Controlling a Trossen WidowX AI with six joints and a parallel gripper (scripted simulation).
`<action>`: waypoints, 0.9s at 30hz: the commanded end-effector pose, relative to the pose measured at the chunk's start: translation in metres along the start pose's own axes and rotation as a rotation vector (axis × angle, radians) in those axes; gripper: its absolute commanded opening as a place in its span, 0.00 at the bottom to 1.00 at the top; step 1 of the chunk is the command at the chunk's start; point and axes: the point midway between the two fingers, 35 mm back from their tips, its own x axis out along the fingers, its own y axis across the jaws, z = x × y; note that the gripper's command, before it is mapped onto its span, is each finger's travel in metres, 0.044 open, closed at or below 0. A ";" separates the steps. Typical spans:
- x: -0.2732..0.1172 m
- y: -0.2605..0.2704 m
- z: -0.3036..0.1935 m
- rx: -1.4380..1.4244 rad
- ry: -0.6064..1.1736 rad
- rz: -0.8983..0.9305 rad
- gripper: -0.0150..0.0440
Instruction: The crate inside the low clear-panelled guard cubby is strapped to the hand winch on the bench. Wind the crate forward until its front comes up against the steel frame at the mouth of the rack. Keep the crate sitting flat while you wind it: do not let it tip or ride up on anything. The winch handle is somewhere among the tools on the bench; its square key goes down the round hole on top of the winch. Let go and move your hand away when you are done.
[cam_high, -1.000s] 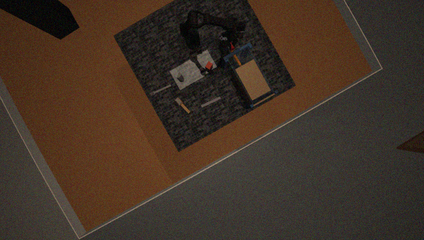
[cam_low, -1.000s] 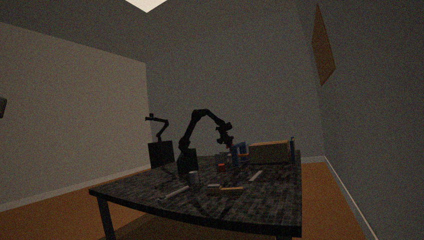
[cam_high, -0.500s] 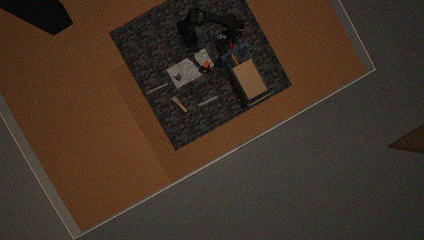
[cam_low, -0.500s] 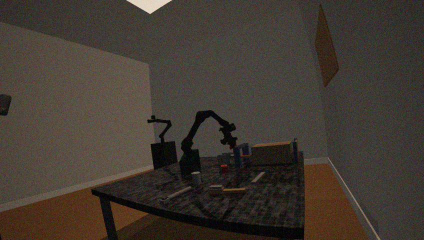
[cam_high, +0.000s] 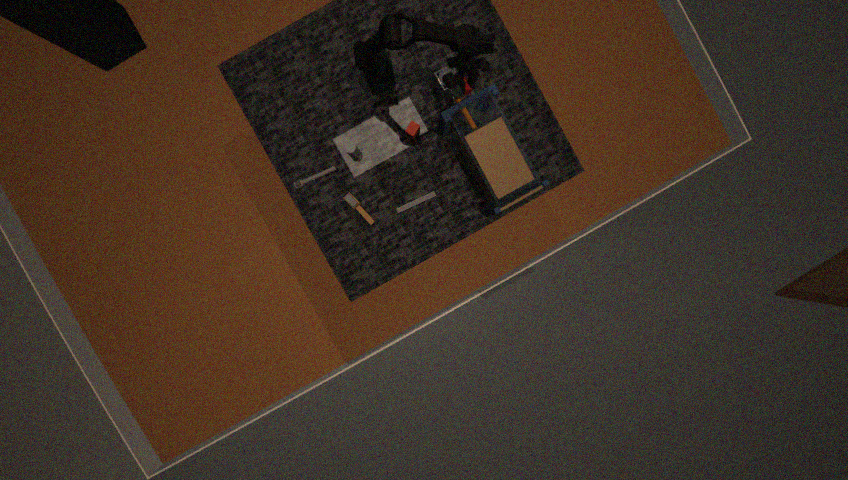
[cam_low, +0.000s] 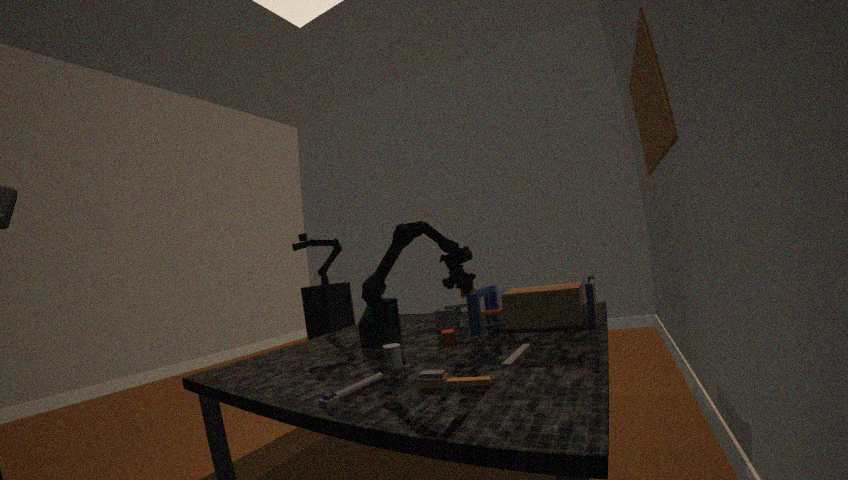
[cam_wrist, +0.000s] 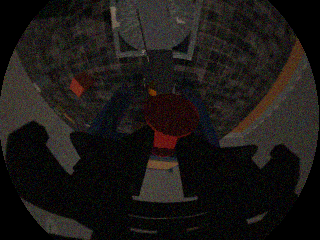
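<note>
My gripper (cam_high: 465, 76) (cam_low: 467, 291) (cam_wrist: 164, 125) is shut on the red knob of the winch handle (cam_high: 467, 86) (cam_wrist: 171, 115). The handle's grey arm runs from beneath the knob over the winch (cam_high: 441, 79) (cam_low: 450, 316) (cam_wrist: 182, 30). The key and the round hole are hidden, so its seating cannot be told. The tan crate (cam_high: 499, 157) (cam_low: 542, 306) sits flat in the cubby. A gap shows between its front and the blue frame (cam_high: 451, 113) (cam_low: 473, 315) (cam_wrist: 110, 114) at the mouth. The orange strap (cam_high: 469, 114) (cam_low: 492, 312) crosses that gap.
A red block (cam_high: 412, 128) (cam_low: 447, 337) (cam_wrist: 77, 87) stands left of the winch. A grey cup (cam_high: 355, 154) (cam_low: 392, 355), a long rod (cam_high: 316, 176) (cam_low: 357, 386), a wooden-handled tool (cam_high: 364, 214) (cam_low: 468, 379) and a flat bar (cam_high: 416, 202) (cam_low: 515, 354) lie farther off.
</note>
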 end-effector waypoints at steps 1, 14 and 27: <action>-0.001 -0.013 0.006 0.010 -0.011 -0.022 0.25; -0.005 -0.028 0.013 0.010 -0.011 -0.023 0.25; -0.010 -0.041 0.022 0.010 -0.012 -0.025 0.25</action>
